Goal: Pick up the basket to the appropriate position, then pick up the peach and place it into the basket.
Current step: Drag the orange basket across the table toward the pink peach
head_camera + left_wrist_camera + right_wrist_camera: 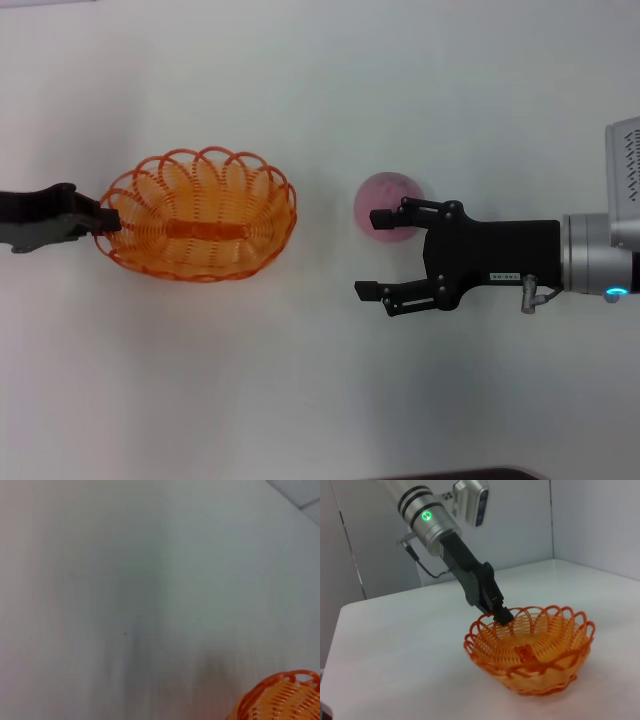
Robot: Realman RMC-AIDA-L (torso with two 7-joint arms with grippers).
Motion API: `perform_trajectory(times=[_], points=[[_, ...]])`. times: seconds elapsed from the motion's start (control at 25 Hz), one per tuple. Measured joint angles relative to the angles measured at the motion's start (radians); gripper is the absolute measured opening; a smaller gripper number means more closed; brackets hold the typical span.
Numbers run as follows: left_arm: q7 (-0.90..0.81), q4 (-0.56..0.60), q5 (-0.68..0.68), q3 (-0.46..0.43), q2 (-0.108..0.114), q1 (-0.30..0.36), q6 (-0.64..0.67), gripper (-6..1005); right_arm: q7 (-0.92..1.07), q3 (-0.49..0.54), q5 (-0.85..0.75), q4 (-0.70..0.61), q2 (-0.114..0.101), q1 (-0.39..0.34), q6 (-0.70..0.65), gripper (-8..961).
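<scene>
Basket: the oval orange basket of looped wire sits upright on the white table, left of centre, its scalloped rim facing up and its flat bar base on the tabletop. Nothing lies inside it.

Left gripper: the black left gripper reaches in from the left edge and its fingers are closed on the basket's left rim. In the right wrist view the same gripper comes down at a slant from a silver arm with a green light, and its tip pinches one of the rim loops of the basket.

Peach: the round, fuzzy, dull pink peach rests on the table right of centre, well apart from the basket.

Right gripper: the black right gripper comes in level from the right, fingers spread wide and holding nothing. Its far finger overlaps the near side of the peach; I cannot tell whether it touches. The near finger hangs over bare table, so the peach lies beside the opening and not between the fingers.

Left wrist view: mostly bare white table, with a bit of the basket rim in one corner.
</scene>
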Motion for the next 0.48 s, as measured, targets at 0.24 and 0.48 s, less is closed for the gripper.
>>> perform_trajectory(times=[0.24, 0.48], points=[[-0.007, 0.049, -0.022, 0.003, -0.046, 0.041, -0.029, 61, 0.002, 0.001, -0.003, 0.000, 0.000, 0.000, 0.000, 947], [-0.010, 0.067, -0.023, 0.008, -0.064, 0.049, -0.046, 61, 0.002, 0.001, -0.003, 0.000, -0.001, -0.001, 0.000, 947]])
